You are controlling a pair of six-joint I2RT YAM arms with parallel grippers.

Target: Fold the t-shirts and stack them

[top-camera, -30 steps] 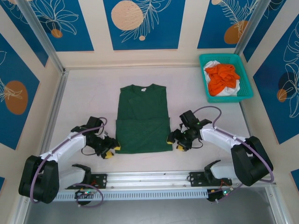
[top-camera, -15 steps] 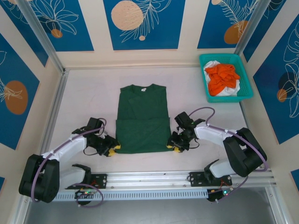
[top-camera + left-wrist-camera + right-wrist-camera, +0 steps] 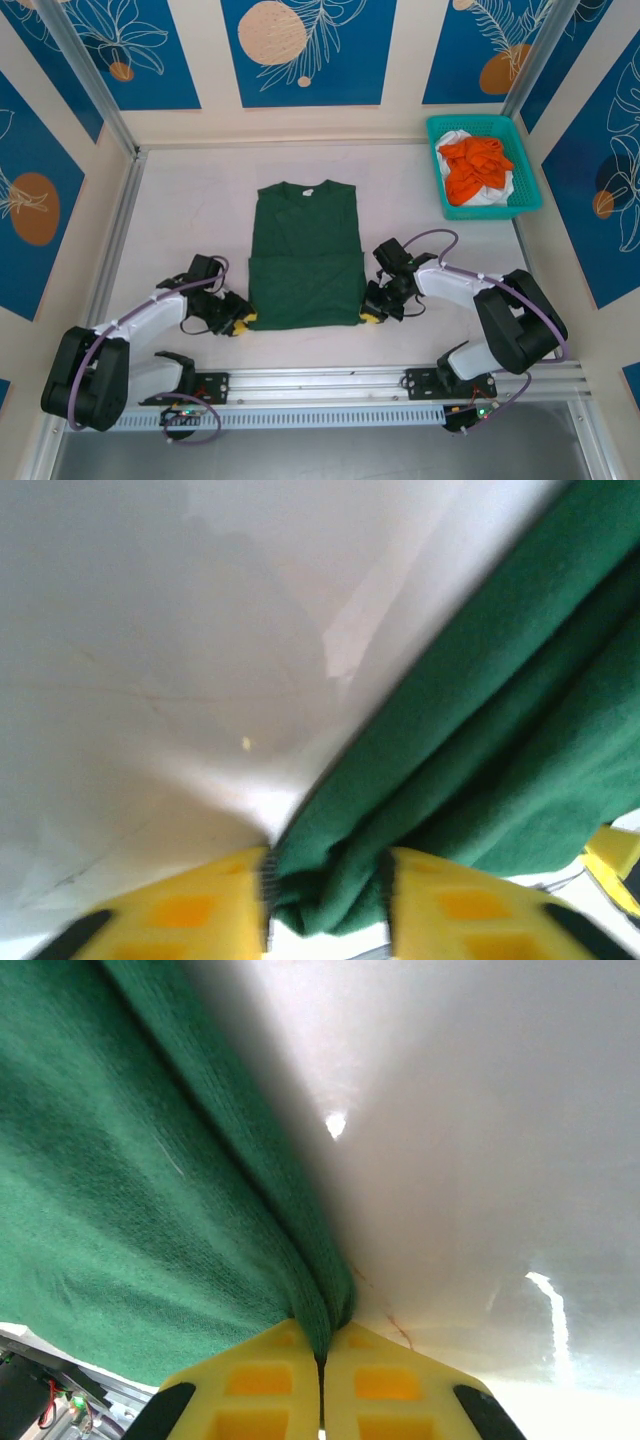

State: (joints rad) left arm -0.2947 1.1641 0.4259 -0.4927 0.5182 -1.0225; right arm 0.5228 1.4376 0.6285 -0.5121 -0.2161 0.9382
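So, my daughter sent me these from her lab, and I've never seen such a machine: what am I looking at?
Two robot arms, a left arm and a right arm, are bolted at the near edge of a table. The wide picture comes from a fixed camera above and behind them. The two close-ups come from a camera on each wrist, looking past its yellow fingers. A green shirt lies mid-table, partly folded. At the far right, a basket holds an orange shirt on a white shirt. The left tool has the green shirt's near left corner between its open fingers, and the right tool pinches the near right corner, closed on the cloth.
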